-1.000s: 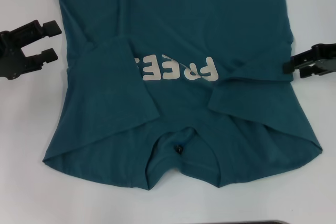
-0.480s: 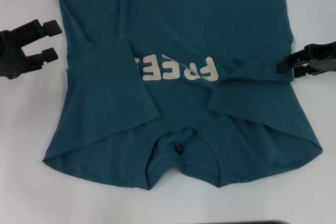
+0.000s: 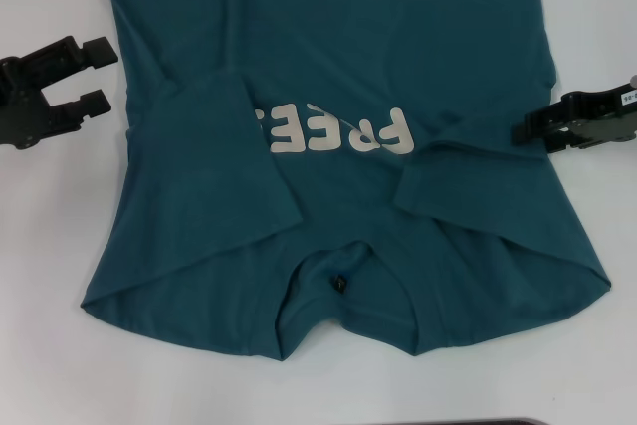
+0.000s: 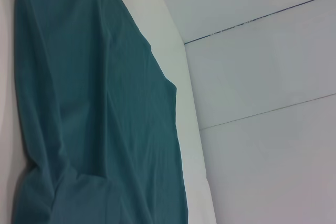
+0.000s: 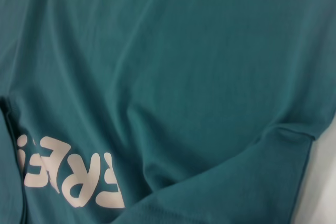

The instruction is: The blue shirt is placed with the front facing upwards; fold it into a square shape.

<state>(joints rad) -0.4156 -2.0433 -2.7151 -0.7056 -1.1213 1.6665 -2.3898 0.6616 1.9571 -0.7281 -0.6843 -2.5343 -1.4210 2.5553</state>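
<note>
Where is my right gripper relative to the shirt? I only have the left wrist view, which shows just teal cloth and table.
Observer: The right gripper is at the right edge of the blue shirt, its tip over the cloth by the folded-in right sleeve.
Operator: And the left gripper?
Observer: The left gripper is open over the white table, beside the shirt's left edge and apart from the cloth.
Operator: Are both sleeves folded in?
Observer: Yes. The left sleeve also lies folded over the chest, covering one end of the off-white lettering.
</note>
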